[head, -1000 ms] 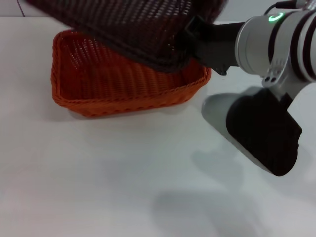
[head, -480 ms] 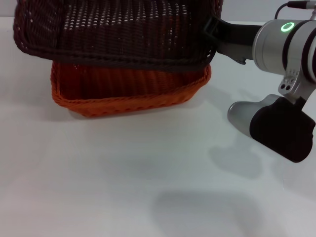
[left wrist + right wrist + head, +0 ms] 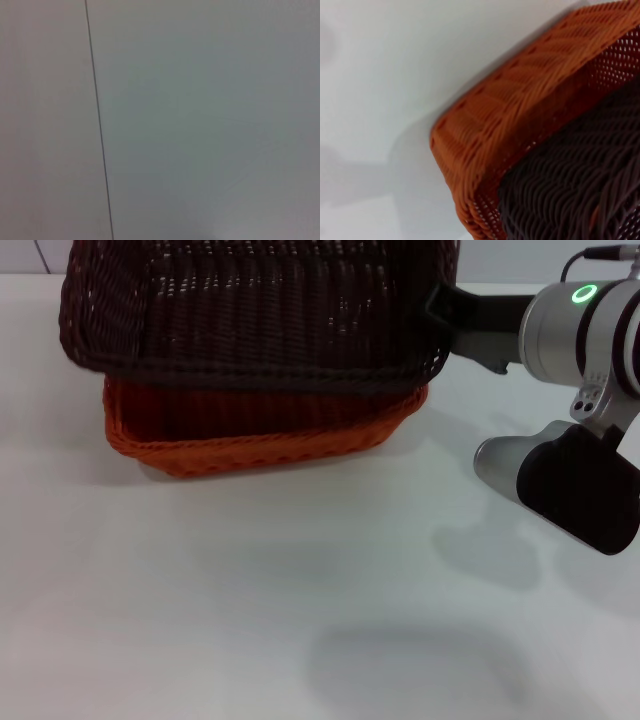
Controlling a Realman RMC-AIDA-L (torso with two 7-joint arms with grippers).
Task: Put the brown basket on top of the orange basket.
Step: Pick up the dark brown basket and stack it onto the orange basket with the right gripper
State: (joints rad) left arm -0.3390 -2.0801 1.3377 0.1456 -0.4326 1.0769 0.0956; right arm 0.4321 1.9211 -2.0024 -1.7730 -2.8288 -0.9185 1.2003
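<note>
1. Where you look from the head camera, nearest you is bare white table (image 3: 250,620); the right arm (image 3: 580,330) reaches in from the right.
2. Its right gripper (image 3: 440,315) meets the right end of the brown basket (image 3: 250,310); its fingers are closed on the rim, holding it.
3. Farther back, the brown basket sits over the orange basket (image 3: 260,435), overhanging its left side, its base inside the orange rim.
4. Your right wrist camera also shows the nesting: an orange corner (image 3: 520,130) with dark weave (image 3: 570,190) inside.
5. Your left wrist camera shows only a plain surface with one thin line (image 3: 97,120); the left gripper is unseen.
6. Count: one brown basket, one orange basket.
</note>
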